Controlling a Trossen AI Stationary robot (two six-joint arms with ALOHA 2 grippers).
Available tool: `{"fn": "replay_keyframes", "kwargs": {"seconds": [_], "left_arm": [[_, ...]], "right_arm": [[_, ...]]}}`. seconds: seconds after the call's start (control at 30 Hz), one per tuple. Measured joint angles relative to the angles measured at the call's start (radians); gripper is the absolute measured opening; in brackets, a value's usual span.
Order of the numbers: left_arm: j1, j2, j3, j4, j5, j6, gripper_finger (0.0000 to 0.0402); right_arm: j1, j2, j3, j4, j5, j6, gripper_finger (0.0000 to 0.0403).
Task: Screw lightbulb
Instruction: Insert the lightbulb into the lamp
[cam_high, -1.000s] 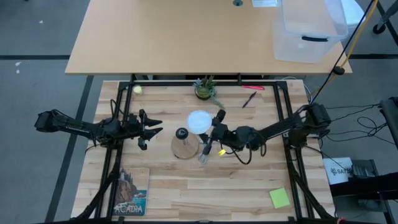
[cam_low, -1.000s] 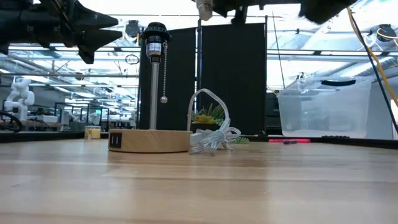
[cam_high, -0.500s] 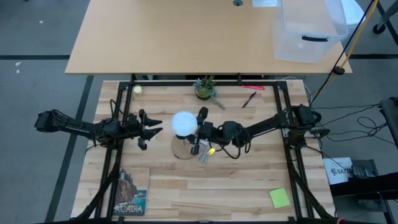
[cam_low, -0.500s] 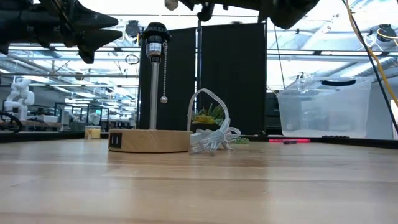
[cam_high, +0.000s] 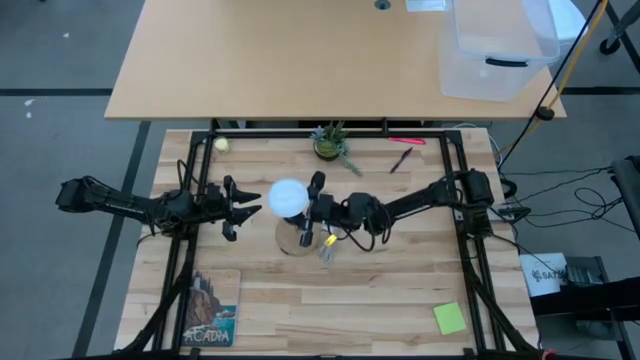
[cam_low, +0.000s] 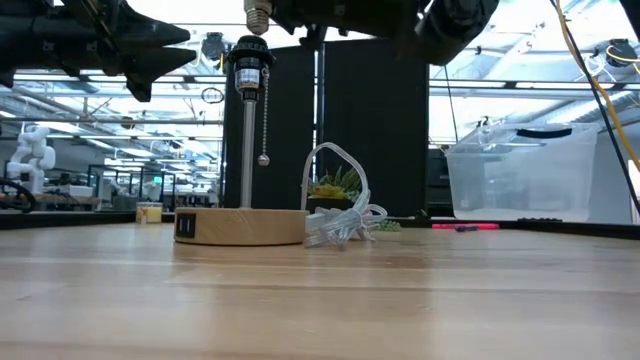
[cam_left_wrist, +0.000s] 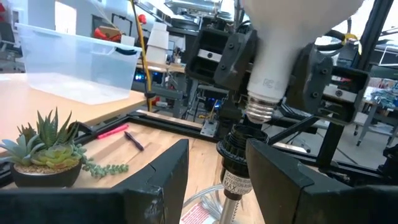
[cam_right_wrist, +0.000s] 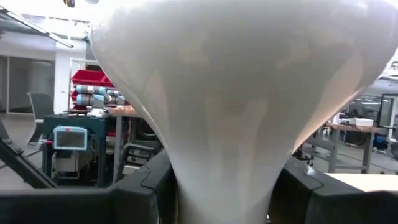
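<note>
A: Item one, what we cannot fully see. In the high view the lightbulb (cam_high: 289, 198) covers the socket beneath it, so only the wooden stand (cam_high: 291, 238) shows around it. In the low view the globe is cut off at the upper edge; we see only the metal screw base (cam_low: 257, 14) poised just above the black socket (cam_low: 249, 55), a slight gap between them.

B: And the clear cord (cam_low: 340, 222)?

A: It lies just right of the stand's base, partly behind it; we cannot make out its full outline.

B: Item two, the lightbulb itself.

A: White round globe, tapering to a pale cone, then a ribbed metal thread (cam_left_wrist: 262, 109). It stands upright, base downward, directly over the socket near the table's middle.

B: Grippers?

A: The right gripper (cam_high: 316, 203) reaches in from the right and is clamped on the bulb's cone; its dark fingers (cam_right_wrist: 142, 185) press either side. The left gripper (cam_high: 243, 203) hovers just left of the stand, jaws apart, holding nothing.

B: Other entries?

A: A potted succulent (cam_high: 330, 142) at the far side.
</note>
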Motion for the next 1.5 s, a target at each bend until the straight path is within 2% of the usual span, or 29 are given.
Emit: {"fn": "replay_keyframes", "kwargs": {"seconds": [0.5,1.23,1.5], "left_arm": [[0.0,0.0,0.0,0.0,0.006,-0.002,0.0165],[0.0,0.0,0.0,0.001,0.006,-0.003,0.0165],[-0.002,0.0,0.0,0.107,0.048,0.046,0.0165]], "right_arm": [[-0.011,0.006,0.0,-0.014,-0.073,-0.008,0.0171],[-0.03,0.022,0.0,-0.065,-0.073,-0.007,0.0171],[-0.029,0.021,0.0,-0.082,-0.073,-0.028,0.0171]]}}
